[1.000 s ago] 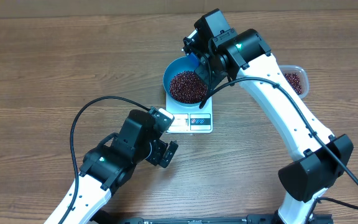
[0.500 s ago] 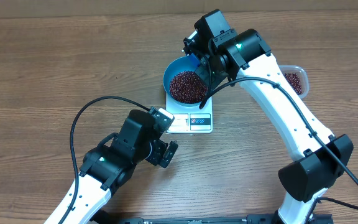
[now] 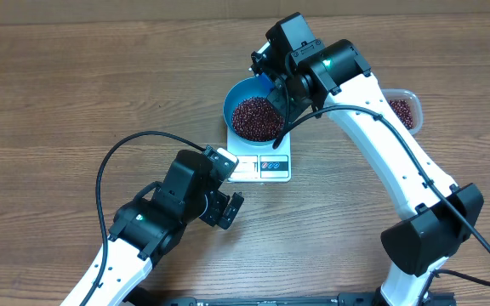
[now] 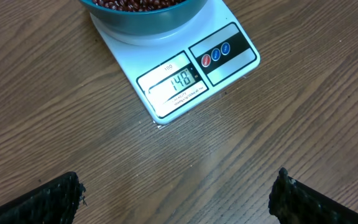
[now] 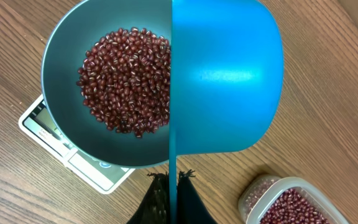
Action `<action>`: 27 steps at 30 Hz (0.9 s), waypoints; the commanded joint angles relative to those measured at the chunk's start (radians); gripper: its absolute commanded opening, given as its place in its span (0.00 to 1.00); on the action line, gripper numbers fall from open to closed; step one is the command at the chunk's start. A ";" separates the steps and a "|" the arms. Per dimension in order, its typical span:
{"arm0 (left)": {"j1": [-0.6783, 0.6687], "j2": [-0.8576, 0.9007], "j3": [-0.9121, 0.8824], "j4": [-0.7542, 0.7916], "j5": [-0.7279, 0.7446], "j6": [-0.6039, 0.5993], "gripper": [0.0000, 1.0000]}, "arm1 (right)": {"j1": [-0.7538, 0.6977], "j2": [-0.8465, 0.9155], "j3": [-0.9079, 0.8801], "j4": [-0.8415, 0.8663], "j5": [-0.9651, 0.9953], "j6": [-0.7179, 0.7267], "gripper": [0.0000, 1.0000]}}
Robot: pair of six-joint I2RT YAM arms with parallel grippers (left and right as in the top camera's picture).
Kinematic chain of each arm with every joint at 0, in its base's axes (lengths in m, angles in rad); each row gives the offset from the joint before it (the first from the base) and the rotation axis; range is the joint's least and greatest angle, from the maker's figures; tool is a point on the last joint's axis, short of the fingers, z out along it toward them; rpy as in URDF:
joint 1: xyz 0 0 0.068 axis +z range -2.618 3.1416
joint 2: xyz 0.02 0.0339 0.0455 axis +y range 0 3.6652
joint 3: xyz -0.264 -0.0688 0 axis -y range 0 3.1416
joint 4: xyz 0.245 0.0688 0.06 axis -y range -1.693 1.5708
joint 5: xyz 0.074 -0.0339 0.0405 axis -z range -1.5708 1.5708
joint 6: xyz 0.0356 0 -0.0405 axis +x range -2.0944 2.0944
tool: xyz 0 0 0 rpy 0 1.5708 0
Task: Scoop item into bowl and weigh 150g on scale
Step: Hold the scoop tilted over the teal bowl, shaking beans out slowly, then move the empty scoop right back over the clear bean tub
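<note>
My right pincer (image 5: 171,190) clamped on scoop (image 5: 225,81), scoop masking bowl (image 5: 61,124) rim, beans (image 5: 126,78) inside, tub (image 5: 252,196) near, left pincer (image 4: 176,190) apart by scale (image 4: 185,81).

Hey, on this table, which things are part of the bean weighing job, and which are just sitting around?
In the job: beans, blue bowl, scale, blue scoop in the right pincer, clear tub of beans.
Sitting out: left pincer, open over the table near the scale.
</note>
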 commanded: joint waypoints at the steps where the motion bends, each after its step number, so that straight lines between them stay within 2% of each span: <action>1: -0.005 0.007 -0.002 0.001 -0.007 0.012 0.99 | 0.004 -0.040 0.033 0.005 0.035 -0.002 0.04; 6: -0.005 0.007 -0.002 0.001 -0.007 0.012 1.00 | 0.006 -0.040 0.034 0.012 0.101 -0.002 0.04; 27: -0.005 0.007 -0.002 0.001 -0.007 0.012 1.00 | 0.006 -0.040 0.034 0.017 0.095 0.003 0.04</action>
